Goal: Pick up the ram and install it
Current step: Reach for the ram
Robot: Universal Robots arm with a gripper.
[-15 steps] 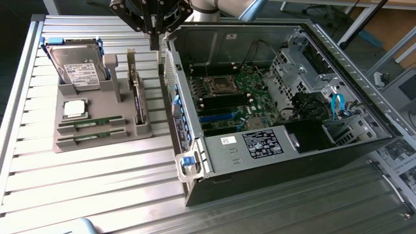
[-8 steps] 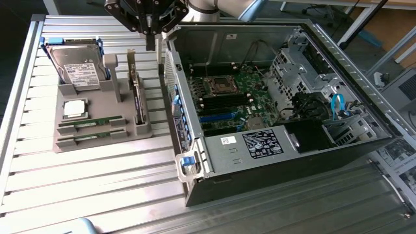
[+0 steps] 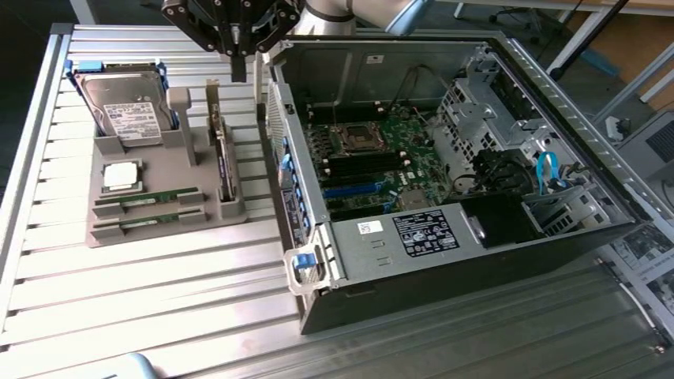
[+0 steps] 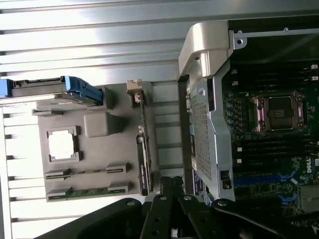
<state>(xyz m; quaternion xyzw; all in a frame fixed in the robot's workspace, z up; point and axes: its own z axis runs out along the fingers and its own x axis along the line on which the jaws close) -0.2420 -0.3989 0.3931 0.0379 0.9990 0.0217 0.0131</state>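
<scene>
Two ram sticks stand on edge in the slots of a grey holder (image 3: 158, 178): one ram (image 3: 147, 198) and a look-alike ram (image 3: 147, 223) just in front of it. They appear again in the wrist view as ram (image 4: 84, 173) and ram (image 4: 88, 192). My gripper (image 3: 240, 76) hangs high above the gap between the holder and the open computer case (image 3: 443, 166), fingers shut with nothing between them. Its dark fingers (image 4: 172, 186) point down over the holder's edge. Black and blue memory slots (image 3: 364, 170) lie on the motherboard beside the processor socket (image 3: 353, 138).
The holder also carries a hard drive (image 3: 126, 110) in a blue frame, a square silver processor (image 3: 121, 175) and an upright card (image 3: 222, 158). The case's side wall (image 3: 282, 150) stands between holder and motherboard. A ribbed metal table (image 3: 158, 300) lies underneath.
</scene>
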